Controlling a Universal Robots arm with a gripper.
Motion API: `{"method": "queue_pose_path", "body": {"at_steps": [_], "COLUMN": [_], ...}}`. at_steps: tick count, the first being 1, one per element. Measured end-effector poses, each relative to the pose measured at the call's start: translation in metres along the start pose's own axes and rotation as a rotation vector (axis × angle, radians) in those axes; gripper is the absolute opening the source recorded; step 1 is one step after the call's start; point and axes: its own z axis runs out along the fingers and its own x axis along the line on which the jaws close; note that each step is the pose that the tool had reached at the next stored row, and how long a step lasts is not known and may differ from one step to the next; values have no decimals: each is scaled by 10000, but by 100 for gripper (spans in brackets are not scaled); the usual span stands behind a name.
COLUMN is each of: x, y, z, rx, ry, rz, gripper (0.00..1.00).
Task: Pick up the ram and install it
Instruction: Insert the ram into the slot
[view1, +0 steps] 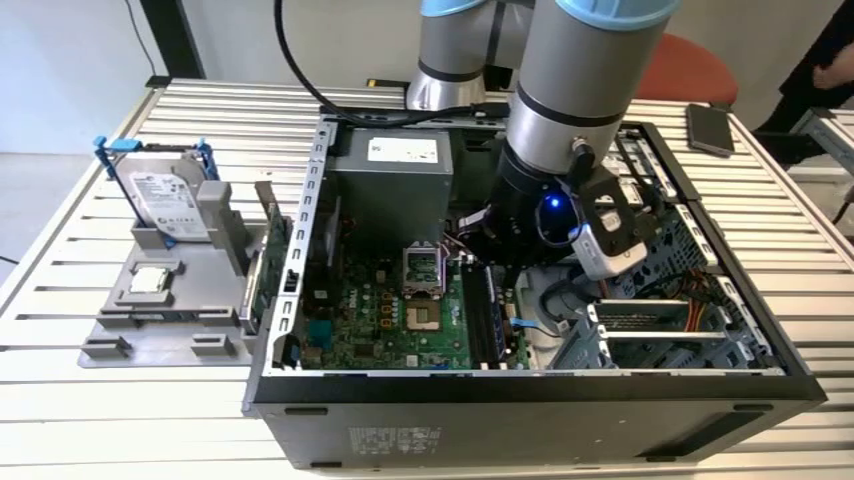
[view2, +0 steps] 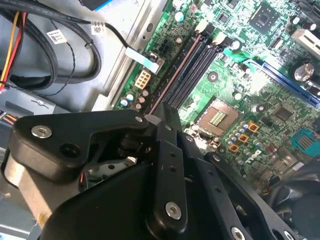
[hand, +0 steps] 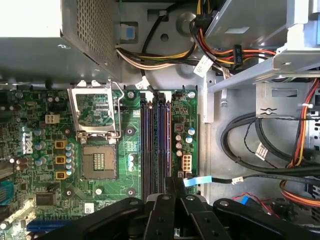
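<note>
The ram (view2: 176, 74) shows edge-on as a thin brownish strip standing along one of the black memory slots (hand: 162, 145) on the green motherboard (hand: 100, 210). In the first wrist view, the ram (hand: 150, 145) runs straight away from the fingers. My gripper (view2: 167, 116) hangs low inside the open computer case (view1: 534, 390), with its black fingers pressed together over the slots. The fingertips sit slightly to one side of the strip, and I cannot tell whether they touch it. My gripper (hand: 175, 184) holds nothing that I can see. The gripper (view1: 502, 268) is down by the motherboard.
The empty processor socket (hand: 97, 162) lies beside the slots. Cable bundles (hand: 260, 150) and a drive cage (view1: 667, 330) crowd the other side. A power supply (view1: 394, 160) fills the case's far end. Outside, at the exterior view's left, a grey stand (view1: 160, 300) carries a hard drive (view1: 167, 200) and a green card (view1: 275, 255).
</note>
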Motion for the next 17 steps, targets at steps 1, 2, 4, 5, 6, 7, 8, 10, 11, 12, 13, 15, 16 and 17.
{"method": "queue_pose_path", "body": {"at_steps": [1, 2, 4, 5, 6, 7, 8, 10, 11, 12, 13, 15, 16, 17], "x": [0, 0, 0, 0, 0, 0, 0, 0, 0, 0, 0, 0, 0, 0], "y": [0, 0, -1, -1, -1, -1, -2, -2, -2, -2, -2, -3, -3, -3], "z": [0, 0, -1, -2, -2, -3, -4, -5, -5, -6, -6, -7, -7, -8], "rx": [0, -1, -1, 0, -1, 0, -1, 0, -1, 0, -1, 0, -1, 0], "ry": [0, 0, -1, -1, -1, -1, -2, -2, -2, -2, -3, -2, -2, -3], "rz": [0, 1, 0, 0, 1, 1, 1, 1, 1, 1, 1, 0, 1, 0], "gripper": [0, 0, 0, 0, 0, 0, 0, 0, 0, 0, 0, 0, 0, 0]}}
